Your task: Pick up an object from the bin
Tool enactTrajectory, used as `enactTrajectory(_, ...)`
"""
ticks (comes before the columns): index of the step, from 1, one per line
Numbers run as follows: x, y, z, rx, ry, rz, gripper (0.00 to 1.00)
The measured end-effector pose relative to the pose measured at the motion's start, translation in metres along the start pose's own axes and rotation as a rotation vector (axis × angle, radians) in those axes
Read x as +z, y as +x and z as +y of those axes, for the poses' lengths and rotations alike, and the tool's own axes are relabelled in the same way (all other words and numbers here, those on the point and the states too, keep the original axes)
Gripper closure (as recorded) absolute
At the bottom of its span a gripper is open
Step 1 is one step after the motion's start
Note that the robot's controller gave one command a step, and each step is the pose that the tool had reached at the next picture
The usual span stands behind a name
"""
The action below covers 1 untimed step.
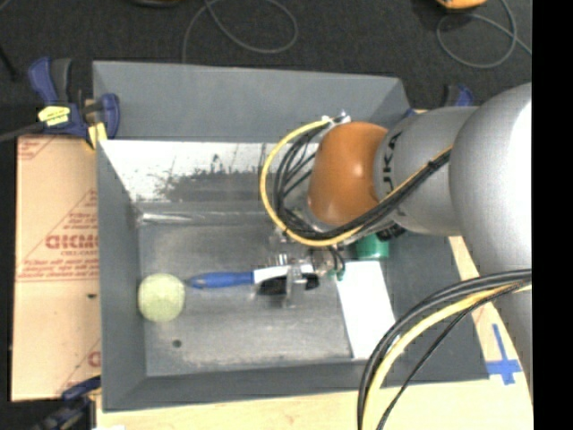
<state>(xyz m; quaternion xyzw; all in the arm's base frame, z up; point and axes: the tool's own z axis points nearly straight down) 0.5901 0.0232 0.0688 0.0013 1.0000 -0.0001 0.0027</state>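
My gripper (294, 276) is low over the bin floor, a little right of the middle, under the orange wrist cover. A blue pen-like stick (221, 280) with a white end lies flat on the floor, pointing left. Its white end reaches right up to the gripper, and something black shows there. Whether the stick is gripped I cannot tell. A pale green ball (161, 297) rests on the floor at the left, just past the stick's blue tip.
A white flat sheet (365, 307) lies against the bin's right side. A green object (372, 247) shows partly behind the arm at the right. The arm and its cable loops cover the bin's back right.
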Motion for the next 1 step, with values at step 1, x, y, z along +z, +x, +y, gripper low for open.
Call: enactTrajectory(1, -0.0015, 0.0075, -0.0130, 0.143, 0.001, 0.004, 1.00)
